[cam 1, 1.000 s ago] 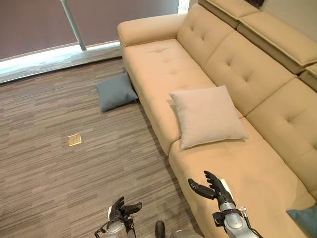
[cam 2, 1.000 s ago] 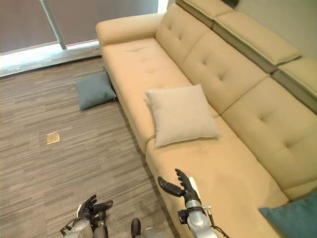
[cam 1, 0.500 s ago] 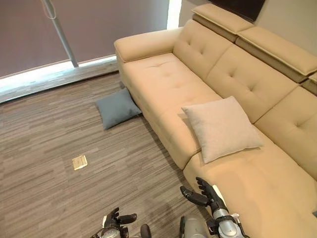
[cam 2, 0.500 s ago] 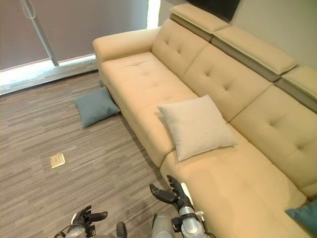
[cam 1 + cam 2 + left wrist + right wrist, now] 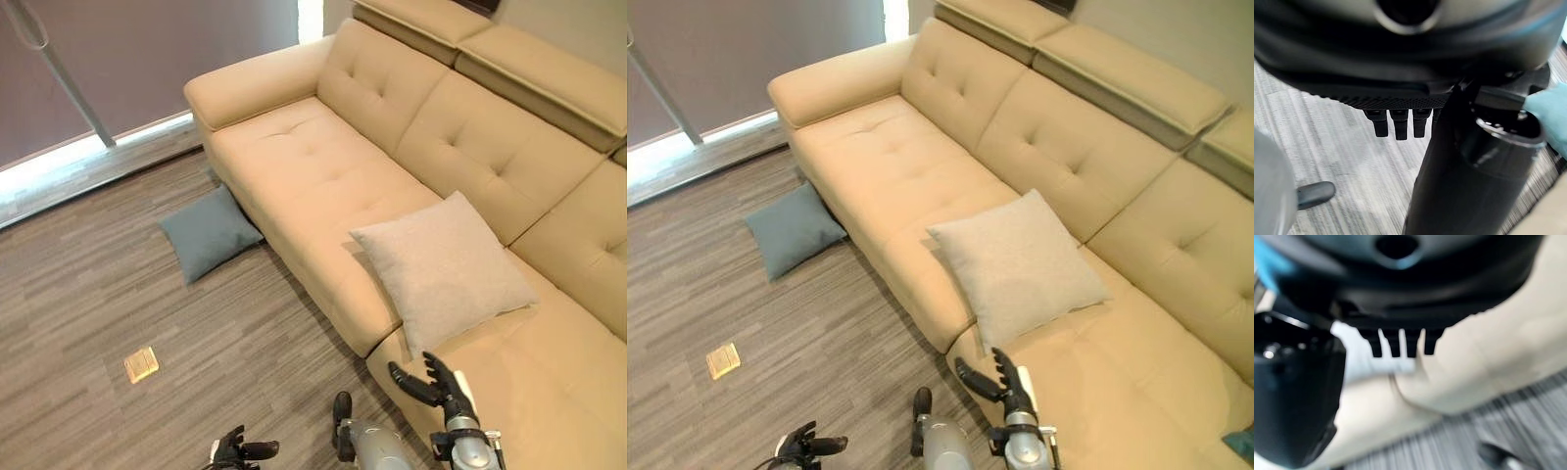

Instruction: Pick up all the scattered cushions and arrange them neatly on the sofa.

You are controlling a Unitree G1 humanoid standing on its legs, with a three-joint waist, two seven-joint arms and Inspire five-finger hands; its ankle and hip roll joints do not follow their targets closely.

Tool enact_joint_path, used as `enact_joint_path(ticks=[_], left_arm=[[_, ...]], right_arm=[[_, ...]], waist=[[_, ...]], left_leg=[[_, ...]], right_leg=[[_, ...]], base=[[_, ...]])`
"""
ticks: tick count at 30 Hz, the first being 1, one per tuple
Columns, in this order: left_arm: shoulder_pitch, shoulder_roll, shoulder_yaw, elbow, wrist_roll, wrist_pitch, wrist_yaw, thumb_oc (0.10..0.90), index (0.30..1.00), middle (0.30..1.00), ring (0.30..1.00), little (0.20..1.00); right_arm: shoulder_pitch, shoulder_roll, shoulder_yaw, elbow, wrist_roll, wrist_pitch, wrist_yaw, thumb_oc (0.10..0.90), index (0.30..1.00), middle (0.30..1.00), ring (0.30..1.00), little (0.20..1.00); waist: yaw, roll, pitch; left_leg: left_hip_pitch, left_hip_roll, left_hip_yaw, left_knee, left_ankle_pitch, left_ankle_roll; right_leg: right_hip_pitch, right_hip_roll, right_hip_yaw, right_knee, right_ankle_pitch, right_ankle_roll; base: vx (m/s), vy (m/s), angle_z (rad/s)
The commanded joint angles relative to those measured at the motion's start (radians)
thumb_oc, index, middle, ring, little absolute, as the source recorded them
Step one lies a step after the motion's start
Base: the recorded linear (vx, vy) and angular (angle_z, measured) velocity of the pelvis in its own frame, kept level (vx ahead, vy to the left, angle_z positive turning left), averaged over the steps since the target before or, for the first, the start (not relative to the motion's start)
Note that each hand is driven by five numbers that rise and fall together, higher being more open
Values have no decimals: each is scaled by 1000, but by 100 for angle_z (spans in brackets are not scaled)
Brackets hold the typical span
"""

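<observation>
On the floor beside the sofa point(image 5: 323, 166), a grey cushion point(image 5: 208, 233) (both hands' fingers spread, empty).

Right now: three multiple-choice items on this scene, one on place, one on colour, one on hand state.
1. Where is the grey-blue cushion?
A. on the floor by the sofa
B. on the sofa seat
C. in the left hand

2. What colour is the cushion on the sofa seat?
A. red
B. beige
C. black

3. What is the right hand doing?
A. gripping a cushion
B. open, holding nothing
C. pressing the floor

Answers: 1 A, it lies on the floor against the sofa base. 2 B, pale beige like the seat. 3 B, fingers spread above the seat edge.
</observation>
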Motion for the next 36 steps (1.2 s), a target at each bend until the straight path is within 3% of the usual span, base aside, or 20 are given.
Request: enact_joint_path(ticks=[1, 3, 7, 8, 10, 12, 13, 14, 18, 23, 27, 28, 29, 30, 31, 36], left_arm=[[-1, 6, -38, -45, 36, -21, -1, 800, 900, 900, 900, 900], [-6, 12, -39, -97, 4, -29, 22, 800, 900, 900, 900, 900], [15, 10, -63, -175, -32, -28, 24, 800, 900, 900, 900, 900], [16, 11, -65, -179, -57, -25, 20, 800, 900, 900, 900, 900], [12, 20, -58, -204, -88, -26, 33, 800, 900, 900, 900, 900], [6, 32, -53, -240, -110, -35, 50, 800, 900, 900, 900, 900], [6, 32, -53, -240, -110, -35, 50, 800, 900, 900, 900, 900], [-5, 52, -49, -302, -99, -47, 66, 800, 900, 900, 900, 900], [-22, 71, -37, -333, -56, -44, 88, 800, 900, 900, 900, 900], [-24, 160, 5, -546, -20, -68, 108, 800, 900, 900, 900, 900], [-41, 214, 51, -629, 24, -65, 124, 800, 900, 900, 900, 900], [-53, 237, 70, -660, 41, -67, 133, 800, 900, 900, 900, 900], [-71, 255, 98, -674, 71, -67, 148, 800, 900, 900, 900, 900], [-113, 289, 133, -706, 153, -67, 183, 800, 900, 900, 900, 900], [-132, 297, 135, -719, 165, -76, 189, 800, 900, 900, 900, 900], [-259, 353, 118, -690, 191, -83, 213, 800, 900, 900, 900, 900]], right_arm=[[-15, -68, -40, -139, -5, -92, -65, 800, 900, 900, 900, 900], [-21, -85, -56, -156, -16, -85, -89, 800, 900, 900, 900, 900], [-19, -87, -80, -170, -6, -80, -117, 800, 900, 900, 900, 900], [-22, -87, -87, -164, 10, -80, -121, 800, 900, 900, 900, 900], [-32, -89, -96, -169, 17, -77, -118, 800, 900, 900, 900, 900], [-42, -95, -107, -164, 20, -77, -125, 800, 900, 900, 900, 900], [-42, -95, -107, -164, 20, -77, -125, 800, 900, 900, 900, 900], [-52, -95, -128, -167, 28, -79, -138, 800, 900, 900, 900, 900], [-44, -69, -165, -145, 45, -86, -152, 800, 900, 900, 900, 900], [-104, -35, -208, -94, 90, -79, -180, 800, 900, 900, 900, 900], [-159, -31, -213, -66, 104, -76, -187, 800, 900, 900, 900, 900], [-179, -39, -210, -58, 90, -76, -195, 800, 900, 900, 900, 900], [-201, -47, -209, -62, 63, -72, -206, 800, 900, 900, 900, 900], [-230, -50, -211, -83, 56, -79, -206, 800, 900, 900, 900, 900], [-237, -52, -210, -90, 54, -78, -203, 800, 900, 900, 900, 900], [-296, -98, -195, -48, 55, -73, -210, 800, 900, 900, 900, 900]], waist=[[-33, -74, 14], [-13, -102, 33], [-4, -106, 36], [5, -106, 22], [19, -101, 12], [32, -90, 9], [32, -90, 9], [44, -76, 11], [32, -56, -18], [46, -39, -45], [68, -32, -38], [80, -28, -33], [98, -22, -23], [113, -16, -29], [114, -18, -33], [102, -25, -63]], left_leg=[[-154, 110, -46, 367, 150, -32], [-270, 95, -80, 452, 88, 0], [-269, 124, -85, 335, 43, 24], [-293, 119, -135, 236, 34, 30], [-307, 100, -228, 77, 45, 19], [-300, 104, -303, -72, 116, -5], [-300, 104, -303, -73, 117, -5], [-314, 103, -350, -148, 151, -11], [-266, 95, -344, -219, 166, -18], [-213, 43, -274, -234, 121, 27], [-198, 30, -222, -225, 97, 47], [-196, 31, -206, -223, 93, 48], [-191, 34, -184, -219, 83, 50], [-193, 39, -154, -222, 76, 49], [-189, 40, -149, -221, 72, 47], [-167, 23, -153, -235, 67, 44]], right_leg=[[78, 10, 115, -14, -116, 81], [110, 13, 179, -23, -128, 79], [131, 30, 253, -8, -146, 94], [145, 25, 304, -11, -154, 104], [167, 29, 349, -12, -168, 109], [181, 36, 374, -15, -174, 114], [181, 36, 374, -15, -174, 114], [205, 34, 396, -25, -185, 123], [208, 12, 401, -30, -177, 139], [192, -47, 442, -2, -164, 186], [164, -73, 433, 45, -161, 208], [145, -87, 401, 65, -155, 215], [127, -121, 328, 91, -153, 224], [136, -172, 199, 67, -142, 223], [140, -180, 178, 53, -139, 225], [167, -183, 209, -21, -120, 232]], base=[[171, -149, -107], [203, -94, -125], [189, 85, -125], [241, 175, -83], [292, 223, -102], [180, 164, -70], [179, 205, -51], [157, 196, -57], [144, 213, -39], [146, 307, -22], [55, 164, -42], [4, 69, -64], [0, 74, -62], [38, 23, -55], [70, -17, -59], [134, -29, -10]])
